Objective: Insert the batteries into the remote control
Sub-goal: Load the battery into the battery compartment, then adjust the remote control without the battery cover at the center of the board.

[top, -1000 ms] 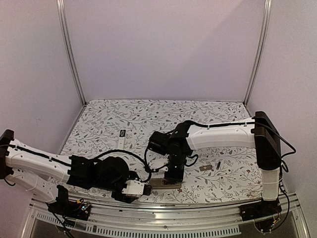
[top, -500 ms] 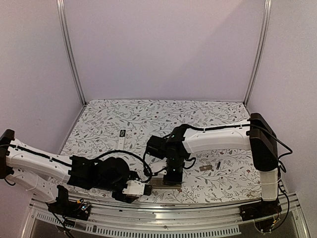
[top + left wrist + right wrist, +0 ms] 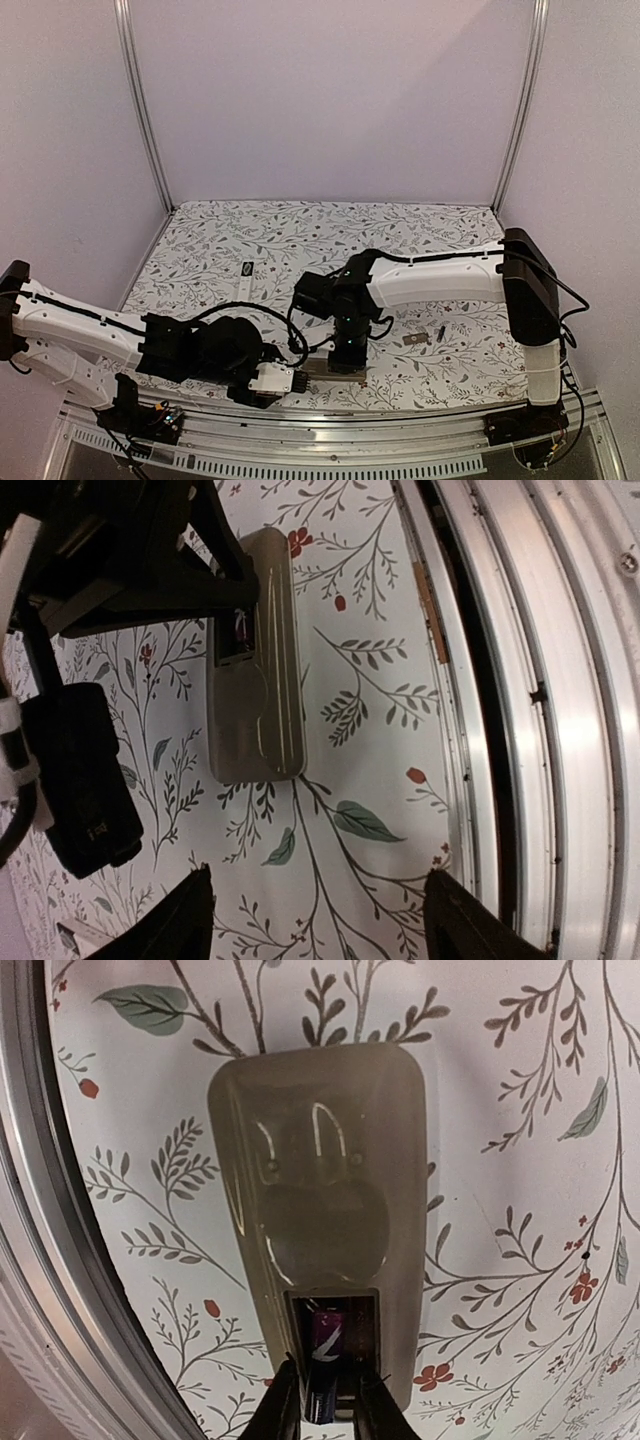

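Table cover [image 3: 250, 235] – white, printed all over with grey-green leafy sprigs and small red berries. The remote [image 3: 315, 1190] is glossy taupe-grey. The battery [image 3: 322, 1365] in its open bay is dark purple to black with a white mark. The second remote [image 3: 246, 285] further back is white with a dark patch at one end. The loose battery [image 3: 438, 332] reads dark. Arms [image 3: 440, 280] – white shells, black joints and cables. Walls [image 3: 330, 100] pale lilac, front rail [image 3: 350, 425] bare silver metal.
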You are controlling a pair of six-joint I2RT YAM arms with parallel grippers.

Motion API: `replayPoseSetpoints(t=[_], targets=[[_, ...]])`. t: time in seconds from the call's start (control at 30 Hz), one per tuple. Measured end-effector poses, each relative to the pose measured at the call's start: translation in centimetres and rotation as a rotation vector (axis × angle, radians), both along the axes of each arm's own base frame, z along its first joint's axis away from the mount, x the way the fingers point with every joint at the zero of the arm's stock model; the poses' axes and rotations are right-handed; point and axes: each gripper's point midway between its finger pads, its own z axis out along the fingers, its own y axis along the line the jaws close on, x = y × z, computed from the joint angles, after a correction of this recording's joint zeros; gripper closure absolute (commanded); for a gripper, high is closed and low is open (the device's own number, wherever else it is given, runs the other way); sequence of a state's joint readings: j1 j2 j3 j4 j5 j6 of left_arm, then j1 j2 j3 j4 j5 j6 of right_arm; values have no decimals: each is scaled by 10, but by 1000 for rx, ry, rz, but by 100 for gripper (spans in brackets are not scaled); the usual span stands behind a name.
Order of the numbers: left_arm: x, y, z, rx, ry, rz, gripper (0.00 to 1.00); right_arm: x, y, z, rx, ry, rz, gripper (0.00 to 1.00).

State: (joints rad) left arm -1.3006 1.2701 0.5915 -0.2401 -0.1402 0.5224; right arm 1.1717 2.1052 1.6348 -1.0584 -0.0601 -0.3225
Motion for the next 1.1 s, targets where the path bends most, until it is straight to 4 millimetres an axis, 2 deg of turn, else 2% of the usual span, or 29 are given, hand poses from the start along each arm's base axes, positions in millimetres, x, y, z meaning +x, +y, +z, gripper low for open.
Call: replayPoseSetpoints(t=[0.17, 0.37, 0.5, 0.57, 0.63, 0.7, 0.77, 0.83, 0.9, 1.0, 1.1], targets=[[0, -2, 2, -11, -3, -1, 27, 1, 5, 4, 19, -4, 8, 68], [1, -4, 0, -9, -2, -3, 22, 0, 11, 8, 42, 8, 13, 65], [1, -8, -1, -23, -10, -13, 18, 3, 18, 28, 121, 29, -46, 65], [4, -12, -1, -51, -22, -20, 17, 11, 18, 47, 185, 32, -123, 66], [5, -13, -2, -78, -18, -28, 17, 25, 10, 70, 264, 38, -268, 67], [10, -16, -3, -99, -1, -30, 18, 42, -8, 88, 335, 41, -454, 69], [20, -21, -7, -118, 14, -19, 19, 51, -28, 97, 378, 67, -648, 70], [26, -24, -13, -122, 23, -13, 19, 51, -42, 94, 402, 112, -800, 72], [31, -27, -18, -134, 28, -7, 19, 34, -49, 79, 387, 192, -918, 73], [40, -32, -20, -167, 44, 4, 20, 12, -59, 52, 313, 277, -1031, 74], [42, -39, -21, -182, 62, 1, 21, 2, -62, 44, 277, 318, -1094, 75]])
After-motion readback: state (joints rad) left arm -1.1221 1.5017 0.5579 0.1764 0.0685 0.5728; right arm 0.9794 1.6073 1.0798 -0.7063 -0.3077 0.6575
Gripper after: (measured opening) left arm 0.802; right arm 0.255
